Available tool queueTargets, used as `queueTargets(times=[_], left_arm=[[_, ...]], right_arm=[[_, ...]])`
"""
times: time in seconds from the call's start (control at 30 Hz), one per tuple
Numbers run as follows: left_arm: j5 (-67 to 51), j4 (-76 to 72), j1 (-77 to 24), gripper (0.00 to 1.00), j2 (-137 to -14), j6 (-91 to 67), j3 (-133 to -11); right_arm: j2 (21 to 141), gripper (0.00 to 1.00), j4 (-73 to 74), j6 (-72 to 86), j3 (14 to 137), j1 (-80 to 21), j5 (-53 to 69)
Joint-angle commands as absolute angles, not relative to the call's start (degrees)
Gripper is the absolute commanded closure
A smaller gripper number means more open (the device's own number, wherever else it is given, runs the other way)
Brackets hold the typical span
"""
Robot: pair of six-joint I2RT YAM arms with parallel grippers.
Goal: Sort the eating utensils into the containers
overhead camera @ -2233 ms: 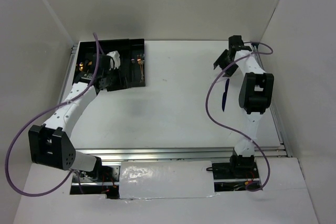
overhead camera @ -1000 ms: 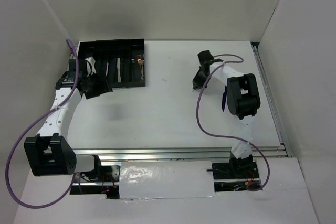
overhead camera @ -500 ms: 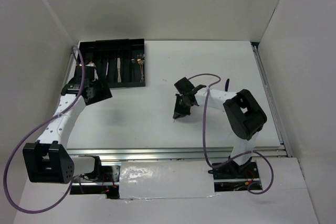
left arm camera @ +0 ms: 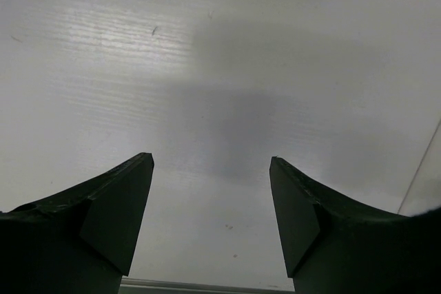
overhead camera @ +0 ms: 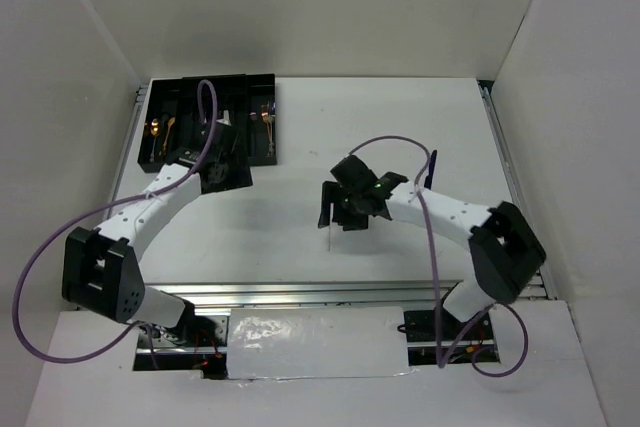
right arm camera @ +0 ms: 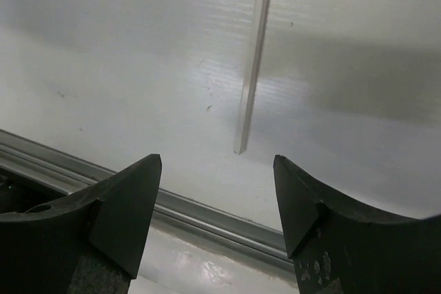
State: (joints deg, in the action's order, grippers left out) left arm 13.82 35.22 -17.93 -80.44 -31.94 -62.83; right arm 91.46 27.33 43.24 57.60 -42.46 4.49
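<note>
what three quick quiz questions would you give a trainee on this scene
1. True or false: the right claw is shut on the pale stick.
2. Where on the table does the black tray sit? A far left, B far right, C near middle
3. Fill in: the left claw has its jaws ____.
Key: 1 false, its jaws are open and the stick lies on the table; 2 A; 3 open.
</note>
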Motion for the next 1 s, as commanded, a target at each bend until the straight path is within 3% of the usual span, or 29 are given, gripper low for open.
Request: queueTargets(times=[0.0,0.17,0.4,0.57,0.97], left_arm=[[16.52,34.28,-20.20,0.19,-82.00,-34.53,-67.14],[17.84,29.80,-30.48,0.22,-85.16,-41.74,-66.01],[22.42,28.92,-46.12,0.21,-98.85,-51.41,-72.85],[22.33,30.49,-50.71,0.22,-107.21,-53.61,-80.58],[21.53,33.92,-51.60,0.40,-119.69,-53.00,-87.62]], right_arm=[[80.97,0.26,34.34,40.43,58.45,-41.23,-2.71],[66.65,0.27,40.42,38.59,55.99,-33.41,-12.12],[49.06,0.27,43.67,36.65,49.93,-24.00,-9.76],[47.29,0.27,43.51,38.58,46.85,-23.82,-8.53],[46.14,0.26,39.91,39.72,44.39,-23.73,-3.08]])
